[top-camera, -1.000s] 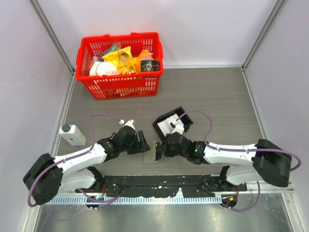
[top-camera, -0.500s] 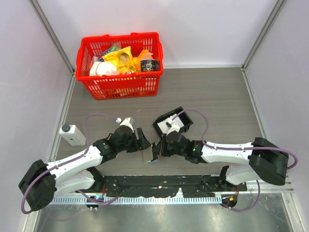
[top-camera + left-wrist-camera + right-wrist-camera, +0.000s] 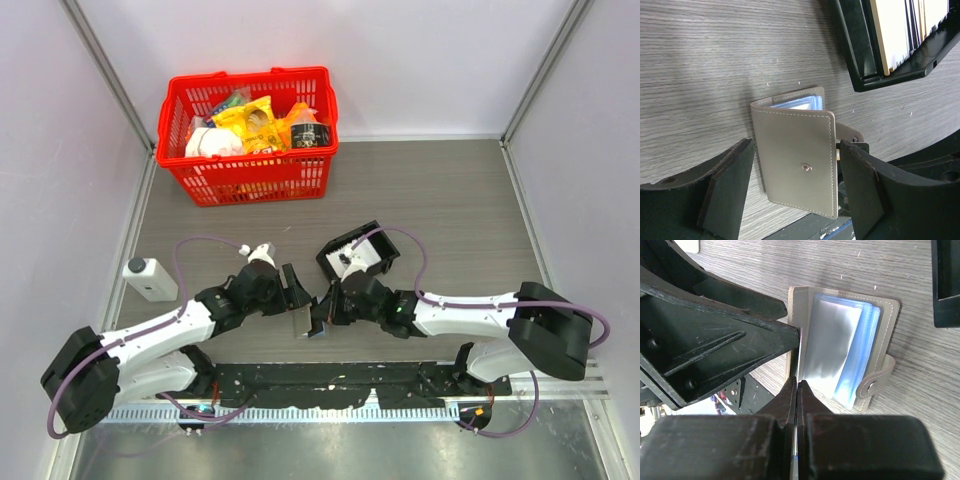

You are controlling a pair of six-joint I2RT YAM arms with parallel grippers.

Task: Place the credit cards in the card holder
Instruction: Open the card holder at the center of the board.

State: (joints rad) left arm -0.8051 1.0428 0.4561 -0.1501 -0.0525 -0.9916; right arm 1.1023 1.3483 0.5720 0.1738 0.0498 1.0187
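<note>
Pinched a thin credit card (image 3: 799,350) edge-on in the right gripper (image 3: 798,389), jaws pressed tight together. Brought it right up to the open card holder (image 3: 835,340), in line with the half-raised cover's edge and beside the clear blue sleeves. Not in any sleeve, as far as could be told. Had the left gripper (image 3: 796,148) spread wide, astride the holder on the table (image 3: 700,60); could not tell whether its fingers touched the cover. Found more credit cards (image 3: 900,25) standing in the black tray (image 3: 860,55) just beyond. Judged the step as insertion, barely begun. Needed next: a small shift toward a sleeve mouth, a flat slide inward, then release, with the cover steadied against folding shut.
</note>
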